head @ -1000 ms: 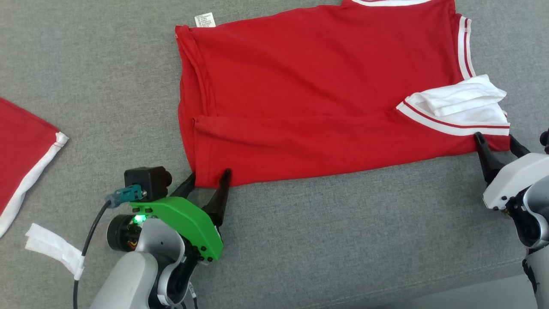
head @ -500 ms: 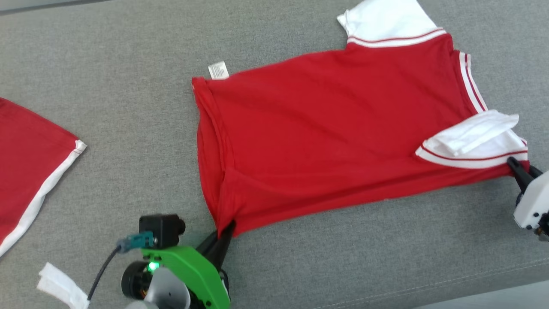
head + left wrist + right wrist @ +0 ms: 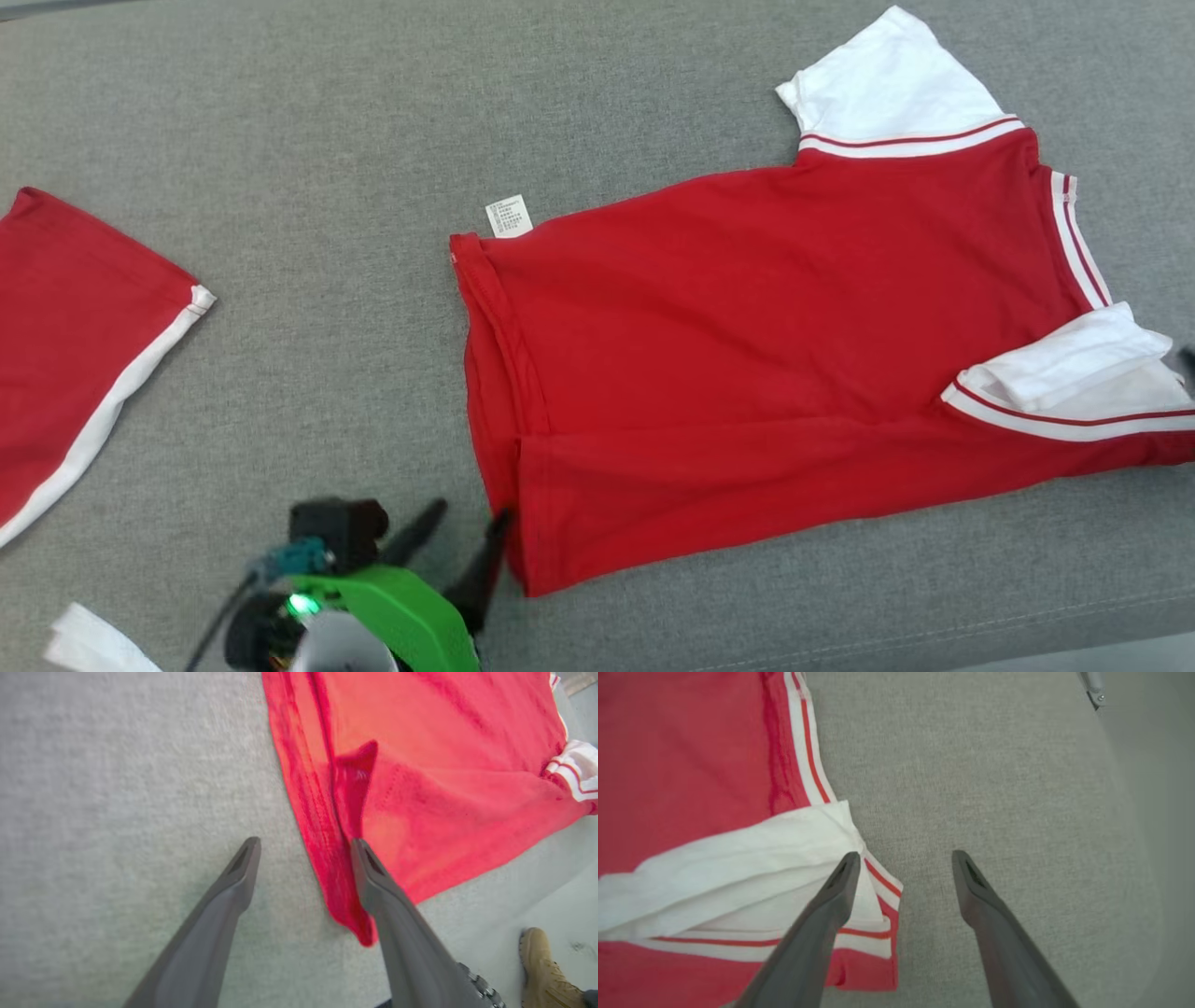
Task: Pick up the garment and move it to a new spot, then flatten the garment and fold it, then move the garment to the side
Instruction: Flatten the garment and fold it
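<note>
Where both jaws pinched the garment before | left jaws spread | right jaws spread | garment released

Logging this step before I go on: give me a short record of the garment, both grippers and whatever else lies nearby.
garment: red shirt spread on grey cushion, near edge folded over
left gripper: open, hem corner between its fingers, unpinched
right gripper: open, one finger over the white sleeve, nothing held
nearby: second red garment at the left; a person's boot by the cushion's edge
</note>
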### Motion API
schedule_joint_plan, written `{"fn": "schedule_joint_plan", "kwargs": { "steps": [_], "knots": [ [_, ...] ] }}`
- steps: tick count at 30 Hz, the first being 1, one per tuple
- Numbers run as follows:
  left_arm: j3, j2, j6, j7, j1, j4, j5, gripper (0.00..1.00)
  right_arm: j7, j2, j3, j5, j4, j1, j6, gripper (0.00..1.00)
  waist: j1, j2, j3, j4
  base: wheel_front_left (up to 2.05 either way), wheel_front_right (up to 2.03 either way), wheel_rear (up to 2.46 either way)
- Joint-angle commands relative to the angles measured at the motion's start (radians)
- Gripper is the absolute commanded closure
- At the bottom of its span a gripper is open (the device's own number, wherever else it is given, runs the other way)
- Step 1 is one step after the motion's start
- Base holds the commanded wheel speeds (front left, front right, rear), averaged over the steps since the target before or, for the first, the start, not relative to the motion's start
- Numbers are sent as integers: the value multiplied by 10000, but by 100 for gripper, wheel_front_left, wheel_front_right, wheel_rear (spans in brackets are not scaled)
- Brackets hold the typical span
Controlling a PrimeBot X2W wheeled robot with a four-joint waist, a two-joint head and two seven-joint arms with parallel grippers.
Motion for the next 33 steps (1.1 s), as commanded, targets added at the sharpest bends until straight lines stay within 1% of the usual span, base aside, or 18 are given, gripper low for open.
{"fn": "schedule_joint_plan", "kwargs": {
  "steps": [1,4,6,8,10,13,16,18,21,25,30,31,32,33],
  "knots": [
    [211,286,92,95,-739,-186,350,0,23,-161,-211,19,-386,-591,-11,0,0,0,526,151,0,0,0],
    [462,513,117,401,-2030,-357,749,0,173,-495,-433,-80,-1030,-1691,-12,0,0,0,1177,334,0,0,0],
    [501,400,43,623,-3143,-210,924,0,391,-536,-464,-308,-1130,-2685,-17,0,0,0,1690,497,0,0,0],
    [362,219,-51,787,-4392,84,1279,0,655,-684,-71,-748,-1156,-3806,-11,0,0,0,2295,666,0,0,0],
    [107,-142,-202,969,-5470,557,1450,0,882,-741,379,-1140,-943,-4942,-17,0,0,0,2871,892,0,0,0],
    [-199,-518,-432,973,-6728,1394,1743,0,947,-491,1240,-1648,-265,-6501,-17,0,0,0,3363,1152,0,0,0],
    [-449,-836,-623,901,-7300,1909,1847,0,740,-327,2001,-2138,612,-7660,-18,0,0,0,3532,1284,0,0,0],
    [-583,-901,-754,926,-7542,2079,1904,0,585,-94,2354,-2272,1320,-8184,-17,0,0,0,3587,1392,0,0,0],
    [-828,-891,-939,1055,-7671,2146,1969,0,224,45,2750,-2418,2248,-8844,-17,0,0,0,3634,1515,0,0,0],
    [-1005,-899,-1044,1226,-7619,2079,1881,0,-173,306,3137,-2377,3300,-9225,-12,0,0,0,3580,1592,0,0,0],
    [-1147,-814,-1093,1464,-7482,1948,1782,0,-336,540,3580,-2151,4191,-9560,5,0,0,0,3527,1573,0,0,0],
    [-1170,-797,-1100,1511,-7476,1945,1763,12,-381,561,3679,-2128,4316,-9647,5,31,0,0,3531,1556,0,0,0],
    [-1186,-793,-1107,1521,-7490,1943,1758,58,-358,588,3796,-2099,4413,-9701,5,89,0,0,3532,1536,0,0,0],
    [-1213,-803,-1137,1515,-7501,1944,1720,95,-388,622,3921,-2020,4519,-9722,6,100,0,0,3524,1512,0,0,0]
  ]
}}
